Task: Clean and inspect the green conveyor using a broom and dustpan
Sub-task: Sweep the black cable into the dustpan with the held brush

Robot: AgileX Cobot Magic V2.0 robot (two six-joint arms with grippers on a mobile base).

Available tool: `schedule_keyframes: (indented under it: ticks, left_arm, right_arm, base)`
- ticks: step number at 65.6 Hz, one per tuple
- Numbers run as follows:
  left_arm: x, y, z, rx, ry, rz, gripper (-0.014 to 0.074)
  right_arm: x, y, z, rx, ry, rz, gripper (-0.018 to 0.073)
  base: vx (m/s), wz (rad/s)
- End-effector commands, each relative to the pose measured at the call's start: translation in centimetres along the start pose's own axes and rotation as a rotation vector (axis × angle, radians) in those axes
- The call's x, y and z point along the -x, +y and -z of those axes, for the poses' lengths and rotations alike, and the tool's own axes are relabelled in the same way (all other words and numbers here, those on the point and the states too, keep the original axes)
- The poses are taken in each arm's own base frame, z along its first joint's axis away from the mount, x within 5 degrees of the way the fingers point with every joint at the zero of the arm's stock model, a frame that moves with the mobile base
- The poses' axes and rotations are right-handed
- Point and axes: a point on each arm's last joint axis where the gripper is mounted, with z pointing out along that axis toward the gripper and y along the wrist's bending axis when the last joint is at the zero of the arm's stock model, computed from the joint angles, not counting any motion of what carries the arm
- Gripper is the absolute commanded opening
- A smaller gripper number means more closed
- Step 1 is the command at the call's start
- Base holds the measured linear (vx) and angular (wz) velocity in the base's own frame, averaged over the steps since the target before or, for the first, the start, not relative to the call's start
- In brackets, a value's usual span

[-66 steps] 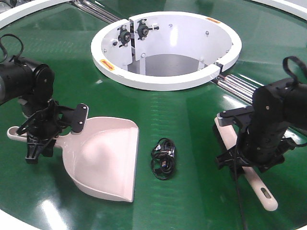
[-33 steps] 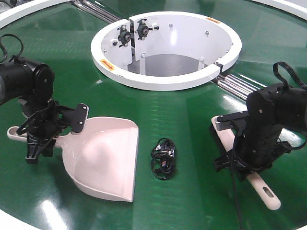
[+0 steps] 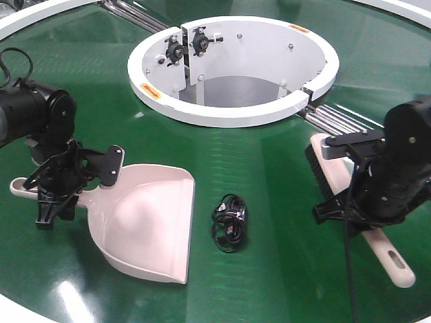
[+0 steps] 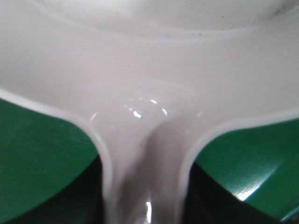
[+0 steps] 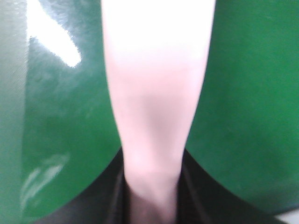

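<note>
The green conveyor (image 3: pixel 269 195) fills the front view. On its left lies the pale pink dustpan (image 3: pixel 145 225), mouth toward the right. My left gripper (image 3: pixel 75 192) is shut on its handle. Up close, that handle (image 4: pixel 145 177) runs between dark fingers (image 4: pixel 93 200). On the right, my right gripper (image 3: pixel 343 178) is shut on the broom (image 3: pixel 382 247), black bristles (image 3: pixel 315 168) facing left, slotted handle end toward the front right. The right wrist view shows the broom's neck (image 5: pixel 154 93) clamped in the right gripper (image 5: pixel 152 200) over green belt (image 5: pixel 252 116).
A black cable bundle (image 3: pixel 229 222) lies on the belt between the dustpan and the broom. The white ring hub (image 3: pixel 232 111) opens at the back centre. Metal rollers (image 3: pixel 337 120) run beside its right side. A white rim (image 3: pixel 27 20) curves at the far left.
My right arm has carried the broom to the right and a little back, away from the cable bundle. The left arm and dustpan have not moved.
</note>
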Motion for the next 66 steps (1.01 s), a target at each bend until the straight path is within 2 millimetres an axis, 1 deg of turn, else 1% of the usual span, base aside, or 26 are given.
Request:
schedule_keyframes:
  ticks: [1, 8, 19, 24, 29, 33, 41, 54, 66]
  left_arm:
    - [-0.2, 0.0, 2.5, 0.069, -0.015, 0.021, -0.0007]
    - [-0.2, 0.0, 2.5, 0.069, -0.015, 0.021, -0.0007]
    - [-0.2, 0.0, 2.5, 0.068, -0.015, 0.021, -0.0007]
    - [-0.2, 0.0, 2.5, 0.068, -0.015, 0.021, -0.0007]
    - [-0.2, 0.0, 2.5, 0.068, -0.015, 0.021, -0.0007]
    - [-0.2, 0.0, 2.5, 0.068, -0.015, 0.021, -0.0007]
    - [-0.2, 0.0, 2.5, 0.068, -0.015, 0.021, -0.0007]
    - [-0.2, 0.0, 2.5, 0.068, -0.015, 0.021, -0.0007]
    - [-0.2, 0.0, 2.5, 0.068, -0.015, 0.021, -0.0007]
  right_arm:
    - [-0.6, -0.3, 2.6, 0.005, -0.056, -0.011, -0.0008]
    - [-1.2, 0.0, 2.8, 0.042, -0.014, -0.021, -0.0008]
    - [-2.1, 0.9, 1.6, 0.122, 0.046, -0.050, -0.0005]
    - [-2.3, 1.6, 1.4, 0.127, 0.053, -0.044, -0.0005]
    - [-2.2, 2.8, 1.3, 0.128, 0.063, -0.031, -0.0005]
    - [-1.9, 4.0, 1.2, 0.128, 0.072, -0.022, -0.0005]
    - [-0.6, 6.1, 0.3, 0.114, 0.135, 0.017, -0.0005]
    - [1.3, 8.2, -1.2, 0.094, 0.235, 0.029, -0.0005]
    - [2.6, 10.8, -1.3, 0.137, 0.235, 0.053, -0.0005]
  base:
    - [0.00, 0.00]
    - [0.00, 0.00]
    - [0.00, 0.00]
    - [0.00, 0.00]
    - [0.00, 0.00]
    - [0.00, 0.00]
    - [0.00, 0.00]
    - [0.00, 0.00]
    - [0.00, 0.00]
